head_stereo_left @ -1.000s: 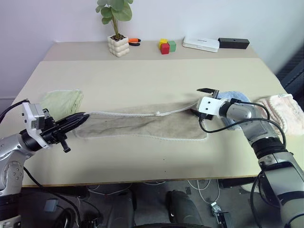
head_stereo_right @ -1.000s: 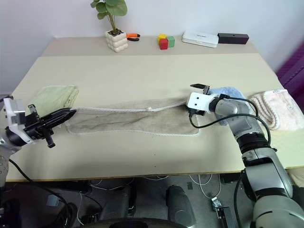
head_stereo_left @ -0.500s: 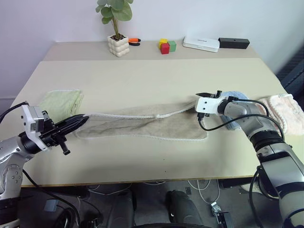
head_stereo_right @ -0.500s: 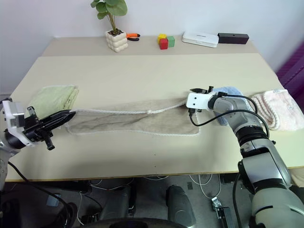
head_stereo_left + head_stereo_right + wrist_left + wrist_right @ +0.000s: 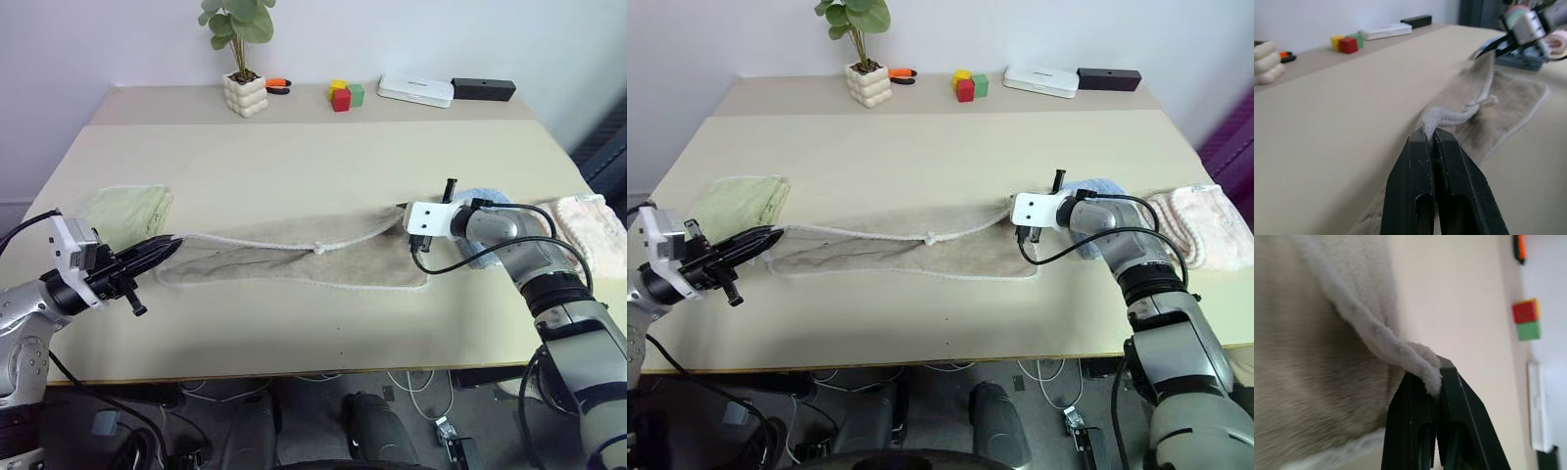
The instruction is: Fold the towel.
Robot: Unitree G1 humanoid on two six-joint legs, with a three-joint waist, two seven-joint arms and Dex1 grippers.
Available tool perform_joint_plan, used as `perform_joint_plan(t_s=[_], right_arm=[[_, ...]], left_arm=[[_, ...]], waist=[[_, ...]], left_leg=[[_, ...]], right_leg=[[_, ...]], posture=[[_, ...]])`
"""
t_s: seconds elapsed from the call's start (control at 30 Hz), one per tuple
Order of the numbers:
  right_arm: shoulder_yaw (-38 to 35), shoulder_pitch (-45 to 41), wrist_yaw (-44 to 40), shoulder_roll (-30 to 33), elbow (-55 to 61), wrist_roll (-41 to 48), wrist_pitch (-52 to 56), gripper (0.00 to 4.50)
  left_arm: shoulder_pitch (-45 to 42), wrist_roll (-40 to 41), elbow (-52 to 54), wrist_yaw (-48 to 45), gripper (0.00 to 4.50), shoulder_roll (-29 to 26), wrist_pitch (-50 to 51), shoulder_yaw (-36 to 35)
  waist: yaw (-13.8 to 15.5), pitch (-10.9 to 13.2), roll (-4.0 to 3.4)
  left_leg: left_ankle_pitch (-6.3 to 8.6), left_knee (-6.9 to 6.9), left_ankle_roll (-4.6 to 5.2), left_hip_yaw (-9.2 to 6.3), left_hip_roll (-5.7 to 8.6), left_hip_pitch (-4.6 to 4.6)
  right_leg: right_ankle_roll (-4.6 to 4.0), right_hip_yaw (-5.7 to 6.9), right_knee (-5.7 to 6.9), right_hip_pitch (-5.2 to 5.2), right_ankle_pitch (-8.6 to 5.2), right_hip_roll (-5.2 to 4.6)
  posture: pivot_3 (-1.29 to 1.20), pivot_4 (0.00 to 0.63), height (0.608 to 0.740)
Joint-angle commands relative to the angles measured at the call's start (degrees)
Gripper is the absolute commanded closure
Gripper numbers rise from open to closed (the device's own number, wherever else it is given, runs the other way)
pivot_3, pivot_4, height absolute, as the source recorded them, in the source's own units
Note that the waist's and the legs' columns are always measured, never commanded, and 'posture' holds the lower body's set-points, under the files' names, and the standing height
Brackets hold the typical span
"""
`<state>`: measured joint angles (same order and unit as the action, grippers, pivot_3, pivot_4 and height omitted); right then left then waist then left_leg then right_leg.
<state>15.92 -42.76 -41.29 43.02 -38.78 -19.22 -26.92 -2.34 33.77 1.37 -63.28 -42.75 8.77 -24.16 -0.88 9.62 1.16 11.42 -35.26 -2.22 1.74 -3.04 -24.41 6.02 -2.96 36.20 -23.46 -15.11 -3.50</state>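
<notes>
both grippers pinch the towel's far edge, one at each end

the towel [image 5: 294, 259] lies stretched along the surface [image 5: 313, 166]; left gripper [image 5: 1431, 139] and right gripper [image 5: 1425, 382] fingers clamp its corners. soft, light, limp terry; likely sags between holds.

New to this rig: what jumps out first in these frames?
The beige towel lies stretched across the middle of the table, each end pinched in shut jaws: the left gripper at the table's left edge, the right gripper at the towel's far right corner. Next, the potted plant and coloured blocks along the back edge.
</notes>
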Motion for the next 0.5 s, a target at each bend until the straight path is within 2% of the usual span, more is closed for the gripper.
perform_joint_plan(t_s=[0.03, 0.13, 0.2, 0.33, 0.37, 0.43, 0.5], right_arm=[[-2.36, -0.25, -2.87, 3.48, 4.04, 1.52, 1.58, 4.46], [-3.70, -1.91, -4.51, 3.14, 6.22, 3.50, 4.55, 4.46], [-3.78, -5.64, -2.67, 0.96, 3.53, 3.23, 4.70, 4.46], [-0.43, -16.05, 7.78, -4.23, -9.63, -3.53, 2.56, 4.46], [0.40, -19.17, 12.54, -5.50, -13.49, -5.62, 3.16, 4.46], [1.44, -26.51, 24.37, -7.88, -21.06, -9.31, 4.30, 4.46], [1.31, -31.05, 30.44, -8.62, -25.03, -10.26, 4.02, 4.46]], left_arm=[[-2.33, -2.85, -4.46, -0.30, 4.50, -0.88, -4.26, -0.07], [-7.80, -4.92, -10.04, 1.59, 4.50, -0.12, -6.16, 1.36], [-13.59, -7.43, -16.44, 1.00, 4.50, 0.78, -9.46, 3.93], [-30.85, -14.46, -35.52, 5.40, 4.50, 4.37, -18.99, 8.02], [-35.65, -16.46, -40.86, 7.43, 4.50, 4.96, -22.35, 8.71], [-48.23, -23.32, -52.56, 17.42, 4.50, 4.60, -29.21, 11.14], [-57.67, -25.09, -59.32, 22.96, 4.50, 3.72, -31.56, 11.08]], waist=[[-0.05, 0.00, 0.00], [-0.14, 0.00, 0.00], [-0.14, 0.00, -0.01], [-0.14, 0.00, -0.01], [-0.08, 0.01, 0.00], [0.06, 0.07, 0.08], [0.16, 0.11, 0.15]], left_leg=[[0.00, -0.01, 0.00, 0.01, 0.01, 0.00], [0.00, -0.01, 0.00, 0.00, -0.01, 0.02], [0.00, -0.01, 0.00, -0.01, -0.01, 0.04], [-0.02, -0.09, -0.01, -0.01, 0.01, 0.04], [-0.02, -0.09, -0.01, -0.02, 0.00, 0.03], [-0.02, -0.06, -0.01, -0.02, 0.02, -0.04], [-0.04, -0.06, -0.04, -0.05, 0.04, -0.29]], right_leg=[[0.00, 0.00, 0.00, 0.00, 0.00, 0.00], [-0.01, 0.01, 0.01, -0.01, 0.00, 0.02], [0.00, 0.01, 0.04, 0.00, 0.00, 0.04], [0.18, 0.01, 0.11, 0.00, 0.10, 0.10], [0.22, 0.01, 0.11, 0.00, 0.12, 0.10], [0.35, 0.01, 0.10, -0.04, 0.20, 0.11], [0.43, 0.02, 0.11, -0.27, 0.25, 0.11]], posture=[[0.00, 0.150, 0.740], [0.00, 0.150, 0.740], [0.00, 0.150, 0.740], [0.00, 0.150, 0.740], [0.00, 0.150, 0.740], [0.00, 0.150, 0.740], [0.00, 0.150, 0.740]])
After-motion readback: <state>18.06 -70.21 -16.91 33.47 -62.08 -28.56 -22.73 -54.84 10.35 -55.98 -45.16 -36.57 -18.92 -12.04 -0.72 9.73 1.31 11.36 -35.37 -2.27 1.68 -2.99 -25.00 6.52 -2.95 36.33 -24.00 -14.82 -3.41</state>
